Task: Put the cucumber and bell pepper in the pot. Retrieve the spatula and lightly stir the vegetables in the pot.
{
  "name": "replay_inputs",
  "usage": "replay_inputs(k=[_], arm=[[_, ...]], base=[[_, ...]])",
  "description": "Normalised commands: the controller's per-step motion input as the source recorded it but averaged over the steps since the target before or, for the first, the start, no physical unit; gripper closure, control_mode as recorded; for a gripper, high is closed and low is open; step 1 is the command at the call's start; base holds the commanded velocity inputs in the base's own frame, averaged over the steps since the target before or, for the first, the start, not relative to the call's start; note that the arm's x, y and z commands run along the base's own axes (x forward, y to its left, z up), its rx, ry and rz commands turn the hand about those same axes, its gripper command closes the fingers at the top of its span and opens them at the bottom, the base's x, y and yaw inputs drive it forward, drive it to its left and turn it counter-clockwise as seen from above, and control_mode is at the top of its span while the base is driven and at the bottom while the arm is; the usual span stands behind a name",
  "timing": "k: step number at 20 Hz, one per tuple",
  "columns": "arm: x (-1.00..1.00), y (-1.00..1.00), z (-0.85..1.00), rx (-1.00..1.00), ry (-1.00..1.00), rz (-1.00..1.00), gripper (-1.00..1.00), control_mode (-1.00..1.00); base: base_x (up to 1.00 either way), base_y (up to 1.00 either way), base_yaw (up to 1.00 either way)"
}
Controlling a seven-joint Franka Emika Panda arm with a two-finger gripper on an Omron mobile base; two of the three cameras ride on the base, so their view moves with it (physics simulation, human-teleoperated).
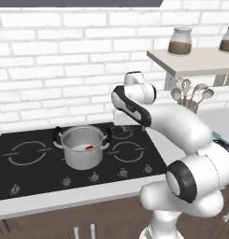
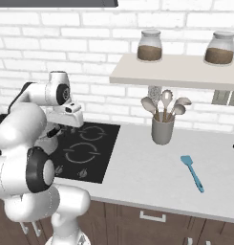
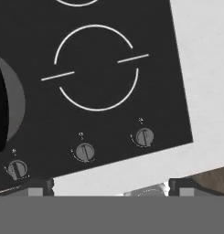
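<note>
Left base view. The pot [image 1: 83, 146], brushed steel with straight sides and two black side handles, stands on the black hob [image 1: 32, 175] left of centre in the frame. Inside it, toward the right of the floor, a small red shape is visible, judged to be the bell pepper [image 1: 89, 147]; a pale patch beside it may be the cucumber, but it is too small to confirm. The white arm crosses the right half of the frame, its hand just right of the pot. The loading step therefore appears done at least in part; fetching the spatula and stirring remain.

Right base view. The spatula [image 2: 192, 172], slim and light blue with a flat rectangular blade and a thin handle, lies flat on the pale bench [image 2: 142, 167] at lower right of the frame, blade toward the upper left, handle running toward the lower right. It lies apart from the grey utensil holder [image 2: 162, 129] with its beige spoons, at centre right. The arm's hand sits at centre left above the hob, well apart from the spatula, which looks untouched.

Hand view. The camera looks down on a hob ring and three knobs, with the bench edge at right. The pincer [image 3: 109, 186] shows two dark tips at the bottom edge, set wide apart with nothing between them. A dark curved rim at the left edge is probably the pot.
</note>
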Motion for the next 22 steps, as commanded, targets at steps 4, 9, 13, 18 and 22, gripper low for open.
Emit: replay_inputs(k=[4,9,13,18,22], arm=[[-0.38,-1.00,-0.45,-0.02,0.00,0.01,-1.00,-1.00],[-0.12,-0.96,-0.50,-0.24,0.00,0.08,-1.00,-1.00],[-0.01,-1.00,-0.47,-0.21,0.04,0.12,-1.00,-1.00],[0.00,-1.00,-0.17,-0.03,0.12,0.14,-1.00,-1.00],[0.00,-1.00,-0.15,0.00,0.15,0.11,-1.00,-1.00]], base=[[0.00,0.00,0.00],[0.00,0.00,0.00],[0.00,0.00,0.00],[0.00,0.00,0.00],[0.00,0.00,0.00]])
